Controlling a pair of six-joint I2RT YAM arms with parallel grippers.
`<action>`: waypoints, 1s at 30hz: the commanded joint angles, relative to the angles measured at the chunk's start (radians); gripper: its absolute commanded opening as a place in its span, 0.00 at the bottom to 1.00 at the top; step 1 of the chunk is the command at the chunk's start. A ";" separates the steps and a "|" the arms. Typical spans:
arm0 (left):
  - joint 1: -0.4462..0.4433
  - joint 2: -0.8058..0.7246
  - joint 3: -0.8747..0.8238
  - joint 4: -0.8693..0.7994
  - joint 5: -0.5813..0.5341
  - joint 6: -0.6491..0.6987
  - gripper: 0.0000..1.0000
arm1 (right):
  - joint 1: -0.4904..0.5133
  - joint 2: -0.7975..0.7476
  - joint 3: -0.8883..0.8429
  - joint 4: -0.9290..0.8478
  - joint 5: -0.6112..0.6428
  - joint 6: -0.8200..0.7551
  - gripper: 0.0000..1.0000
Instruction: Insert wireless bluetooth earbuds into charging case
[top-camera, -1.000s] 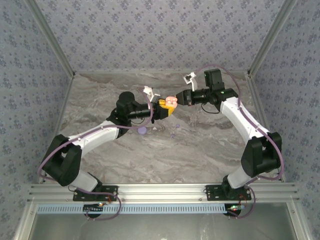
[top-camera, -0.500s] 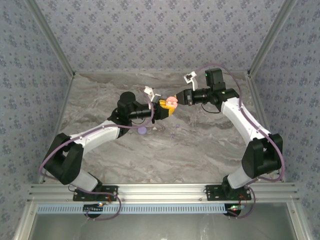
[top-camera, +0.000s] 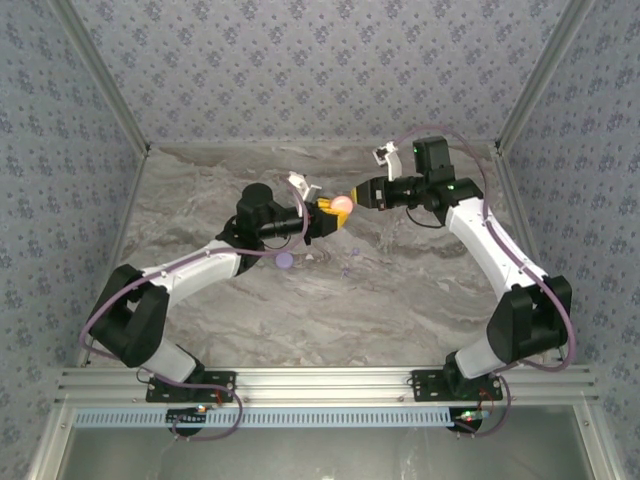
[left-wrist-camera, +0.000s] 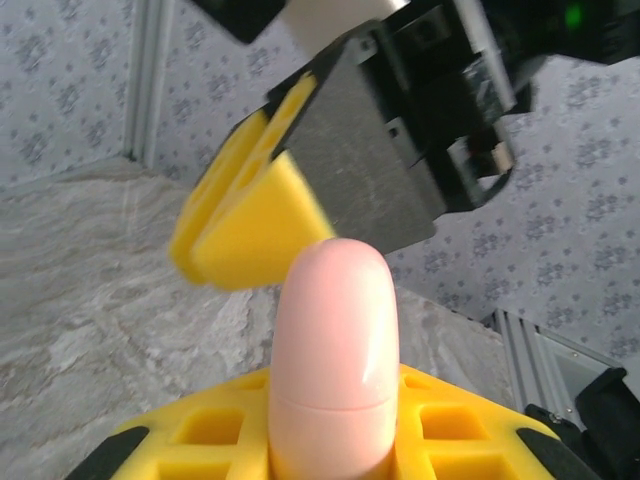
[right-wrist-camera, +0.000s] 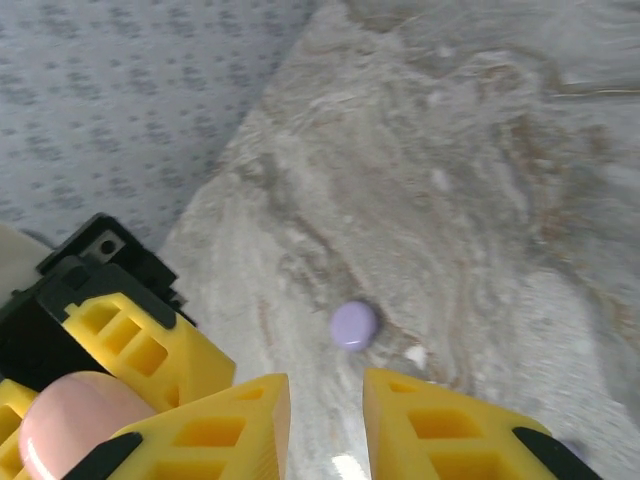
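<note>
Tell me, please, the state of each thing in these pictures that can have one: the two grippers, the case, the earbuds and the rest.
charging case: looks closed, held upright above the table.
left gripper: shut on the charging case.
right gripper: open, fingers apart, close beside the charging case.
earbuds: tiny specks lying loose on the table, outside the charging case.
lilac disc: lying flat on the table.

**Case held over the rear bench**

The charging case (top-camera: 342, 203) sits in the left gripper (top-camera: 333, 211), above the bench (top-camera: 400, 300). The right gripper (top-camera: 360, 194) faces it from just beside, on the right. On the bench nearer the arm bases lies a disc (top-camera: 285, 261), with the earbuds (top-camera: 347, 271) to its right.
</note>
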 joint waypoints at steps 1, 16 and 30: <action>0.014 0.017 0.057 -0.070 -0.068 -0.017 0.23 | -0.026 -0.044 -0.022 -0.058 0.229 0.020 0.27; 0.119 0.227 0.273 -0.462 -0.173 -0.242 0.23 | -0.084 -0.111 -0.134 -0.101 0.345 0.039 0.29; 0.227 0.524 0.530 -0.769 -0.189 -0.345 0.23 | -0.088 -0.154 -0.214 -0.108 0.357 0.050 0.30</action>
